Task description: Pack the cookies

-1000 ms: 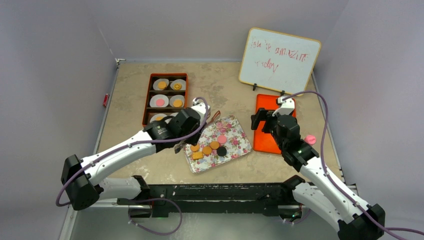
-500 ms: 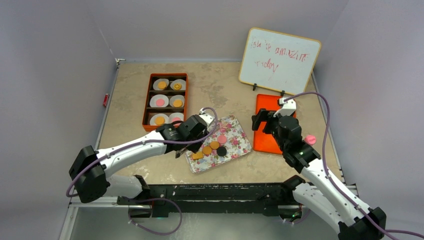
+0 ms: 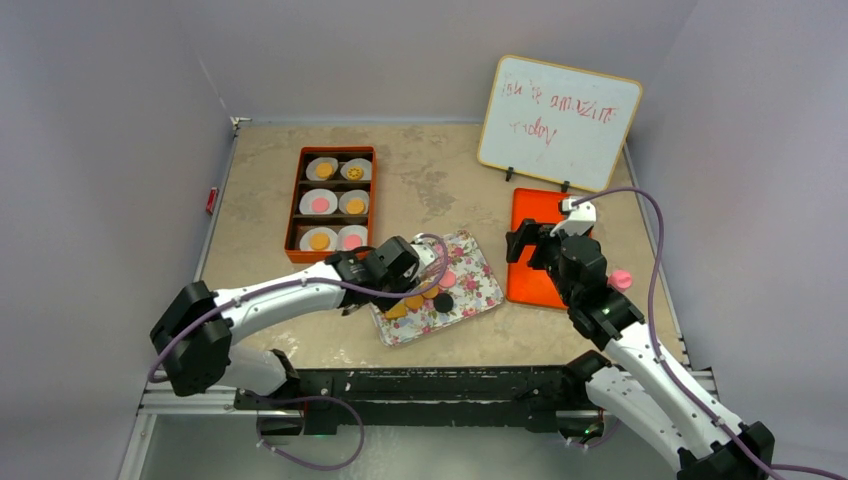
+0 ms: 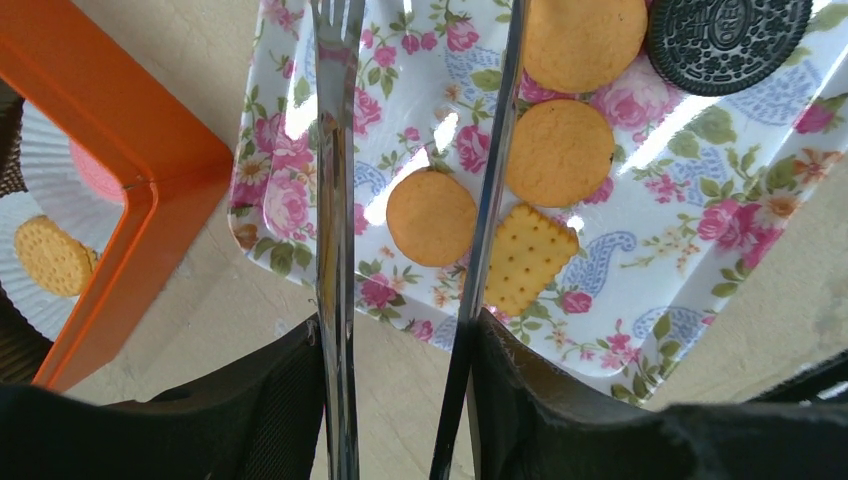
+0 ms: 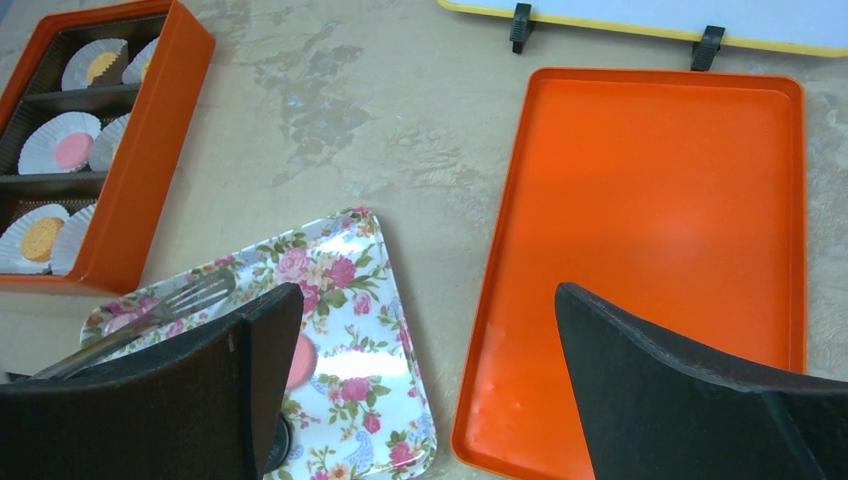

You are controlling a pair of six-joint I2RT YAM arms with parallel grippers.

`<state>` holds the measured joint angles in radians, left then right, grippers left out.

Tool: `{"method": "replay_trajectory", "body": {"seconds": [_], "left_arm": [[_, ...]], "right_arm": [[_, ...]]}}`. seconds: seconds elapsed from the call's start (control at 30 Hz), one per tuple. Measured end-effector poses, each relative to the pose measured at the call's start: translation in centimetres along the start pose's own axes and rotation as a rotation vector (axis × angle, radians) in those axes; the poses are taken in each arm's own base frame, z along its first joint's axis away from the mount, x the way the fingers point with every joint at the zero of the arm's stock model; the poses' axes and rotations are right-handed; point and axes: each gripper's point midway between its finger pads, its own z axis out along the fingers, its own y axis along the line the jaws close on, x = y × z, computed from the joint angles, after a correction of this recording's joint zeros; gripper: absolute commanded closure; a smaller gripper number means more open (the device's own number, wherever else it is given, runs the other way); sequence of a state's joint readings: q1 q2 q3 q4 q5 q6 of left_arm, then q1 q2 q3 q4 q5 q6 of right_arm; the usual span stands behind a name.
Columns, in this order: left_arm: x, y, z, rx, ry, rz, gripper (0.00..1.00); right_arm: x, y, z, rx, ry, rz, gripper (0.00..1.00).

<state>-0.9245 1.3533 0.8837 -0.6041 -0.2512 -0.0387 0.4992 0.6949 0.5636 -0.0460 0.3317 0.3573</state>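
Note:
Several cookies (image 3: 418, 298) lie on a floral tray (image 3: 472, 290). My left gripper (image 3: 400, 272) is shut on metal tongs (image 4: 335, 150), whose two arms straddle a round tan cookie (image 4: 431, 217). A square tan cookie (image 4: 530, 258), two more round ones (image 4: 560, 152) and a dark cookie (image 4: 727, 40) lie beside it. The orange box (image 3: 333, 200) holds six paper cups, each with a cookie. My right gripper (image 3: 522, 245) is open and empty above the gap between the floral tray (image 5: 350, 300) and the orange lid (image 5: 650, 230).
A whiteboard (image 3: 558, 120) stands at the back right. A small pink object (image 3: 621, 279) lies right of the orange lid (image 3: 530, 275). The box corner (image 4: 110, 180) is close to the tongs on their left. The tongs' fork tip (image 5: 190, 295) shows in the right wrist view.
My left arm has come down over the floral tray, bringing the tongs around a round cookie. The right arm has barely shifted.

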Motion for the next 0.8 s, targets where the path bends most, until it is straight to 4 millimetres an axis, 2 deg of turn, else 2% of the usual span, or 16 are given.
{"method": "replay_trajectory", "body": {"seconds": [0.33, 0.5, 0.57, 0.63, 0.67, 0.8], "left_arm": [[2.7, -0.1, 3.4, -0.029, 0.154, 0.094, 0.5], [3.2, 0.4, 3.4, -0.055, 0.177, 0.109, 0.44], [3.2, 0.6, 3.4, -0.064, 0.179, 0.111, 0.38], [3.2, 0.7, 3.3, -0.068, 0.179, 0.112, 0.36], [3.2, 0.7, 3.2, -0.069, 0.177, 0.112, 0.28], [2.7, 0.8, 2.7, -0.065, 0.153, 0.107, 0.23]], "right_arm": [[0.3, -0.4, -0.1, 0.012, -0.003, -0.009, 0.01], [0.3, -0.5, -0.1, 0.018, -0.005, -0.014, 0.01], [0.3, -0.6, -0.1, 0.018, -0.005, -0.018, 0.01], [0.3, -0.6, -0.1, 0.018, -0.005, -0.02, 0.01], [0.3, -0.6, -0.1, 0.018, -0.004, -0.022, 0.01], [0.3, -0.6, -0.1, 0.018, -0.003, -0.024, 0.01]]}}
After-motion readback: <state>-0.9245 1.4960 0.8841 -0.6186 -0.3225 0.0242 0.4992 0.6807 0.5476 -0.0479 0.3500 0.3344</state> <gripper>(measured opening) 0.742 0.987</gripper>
